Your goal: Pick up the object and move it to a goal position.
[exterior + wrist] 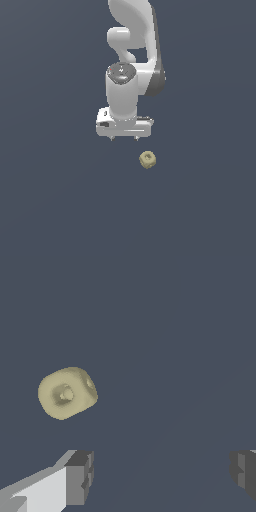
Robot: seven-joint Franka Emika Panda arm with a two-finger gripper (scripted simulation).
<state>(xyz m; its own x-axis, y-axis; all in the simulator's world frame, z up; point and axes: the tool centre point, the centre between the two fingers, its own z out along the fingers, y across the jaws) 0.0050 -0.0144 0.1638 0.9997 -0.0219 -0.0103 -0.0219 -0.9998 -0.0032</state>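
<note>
Pincer (pixel 160 476) spread wide, empty, the unmarked dimpled cube (pixel 67 392) lying apart from it.

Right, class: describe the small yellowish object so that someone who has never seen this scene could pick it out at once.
Start at the white robot arm hanging over the plain dark grey surface. Just beyond its open hand, toward the exterior view's right, lies the object, untouched. It is a tiny pale yellow-beige cube with rounded corners and round dimples, the only loose, coloured thing there.

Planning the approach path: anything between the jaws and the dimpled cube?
Nothing visible. The cube lies alone on the bare dark surface, apart from the gripper, whose jaws stand open and empty. In the wrist view the cube lies outside the gap between the fingertips.
</note>
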